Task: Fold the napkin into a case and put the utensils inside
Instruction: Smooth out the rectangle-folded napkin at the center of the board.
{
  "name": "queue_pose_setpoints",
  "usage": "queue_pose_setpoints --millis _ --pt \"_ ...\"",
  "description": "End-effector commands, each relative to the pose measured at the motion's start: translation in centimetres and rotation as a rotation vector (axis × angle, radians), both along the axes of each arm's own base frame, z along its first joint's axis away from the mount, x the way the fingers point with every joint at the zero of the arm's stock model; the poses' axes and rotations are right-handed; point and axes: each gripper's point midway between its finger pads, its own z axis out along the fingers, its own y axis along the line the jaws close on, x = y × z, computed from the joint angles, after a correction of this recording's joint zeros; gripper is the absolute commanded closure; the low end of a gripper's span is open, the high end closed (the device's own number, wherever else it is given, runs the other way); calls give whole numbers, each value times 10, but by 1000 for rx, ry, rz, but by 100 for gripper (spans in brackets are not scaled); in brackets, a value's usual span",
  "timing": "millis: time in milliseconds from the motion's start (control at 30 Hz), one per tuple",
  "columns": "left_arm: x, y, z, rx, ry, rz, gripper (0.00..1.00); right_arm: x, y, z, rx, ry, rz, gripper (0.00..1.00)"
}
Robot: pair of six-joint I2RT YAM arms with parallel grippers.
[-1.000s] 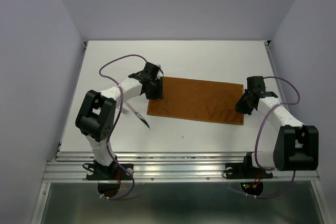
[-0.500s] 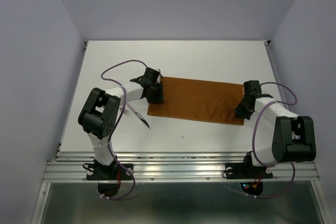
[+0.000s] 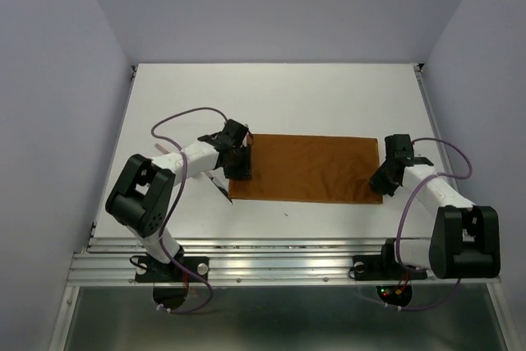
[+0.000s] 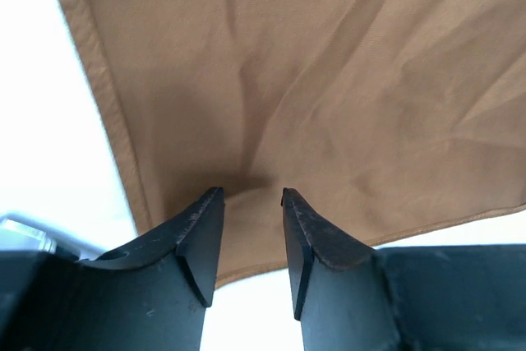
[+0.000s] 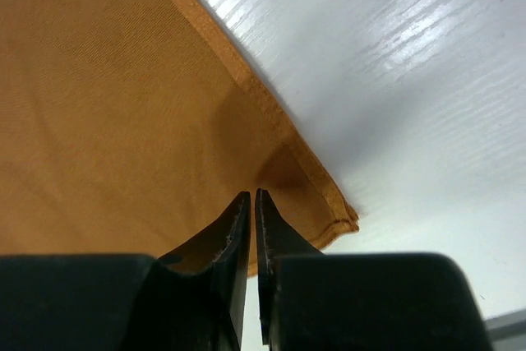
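Nearest the arm bases, a slender silver metal utensil with a dark pointed tip (image 3: 220,190) lies on the white bench (image 3: 329,92), just beside the cloth's near left corner and close to the left arm. Only this 1 piece is plain to see.

Next out, the thin rust-orange cloth napkin (image 3: 304,168) lies flat as a rectangle, its long axis running left to right between the 2 arms. The right claw (image 5: 251,195) sits at the near right corner, jaws all but clenched with a hairline slit; whether cloth is nipped there I cannot tell. Slightly farther, the left claw (image 4: 246,196) stands on the left short edge, released, its tips pressing on fabric that creases away from them.

The next fold, I judge, turns on that long axis. With 1 claw at each end, the far long edge lies beyond both alike, while the utensil is nearer the left arm.
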Motion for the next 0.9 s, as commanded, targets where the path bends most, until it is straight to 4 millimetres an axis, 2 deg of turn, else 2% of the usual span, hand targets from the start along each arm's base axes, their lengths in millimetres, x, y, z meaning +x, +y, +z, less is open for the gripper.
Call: queue_pose_setpoints --millis 0,67,100,133,200,233,267,300,333,367,400,433,467,500,533,567,600,633,700,733,867 --pt "18 -6 46 0 -78 -12 54 27 -1 44 -22 -125 49 87" --pt "34 -20 63 -36 -110 -30 53 48 4 68 -10 -240 83 84" --pt "39 -26 68 -52 -118 -40 53 60 14 81 24 -290 114 82" --pt "43 -32 71 -65 -121 -46 53 68 21 88 41 -321 138 82" --pt "58 -55 82 -114 -132 -70 53 85 37 90 71 -330 181 83" --pt "62 -63 84 -128 -137 -78 53 97 58 102 81 -355 236 83" --pt "74 -78 88 -151 -154 -92 53 106 72 105 88 -371 270 83" --pt "77 -88 90 -164 -161 -109 53 113 86 93 97 -336 306 83" --pt "81 -95 89 -176 -153 -114 53 117 111 93 112 -336 369 83" --pt "89 -109 100 -218 -164 -132 53 134 124 107 125 -374 392 83" --pt "92 -117 89 -231 -132 -136 53 139 142 91 171 -324 431 83" --pt "94 -124 90 -255 -126 -139 54 146 152 92 191 -330 444 84" --pt "99 -136 92 -298 -130 -152 54 156 167 101 225 -355 472 85" --pt "102 -141 94 -320 -132 -150 54 163 171 91 234 -338 472 86" --pt "108 -150 95 -363 -136 -141 54 173 182 97 254 -366 478 86" --pt "111 -154 101 -384 -147 -135 54 174 184 89 267 -349 477 86" --pt "114 -157 95 -391 -135 -127 54 181 191 92 290 -357 488 87" --pt "117 -161 94 -403 -133 -122 54 185 194 78 301 -328 481 88" --pt "125 -170 88 -425 -126 -110 54 196 199 78 310 -334 481 89" --pt "127 -171 84 -425 -120 -108 54 198 201 67 314 -310 476 89" --pt "136 -174 65 -406 -101 -87 55 208 203 59 308 -301 469 90"
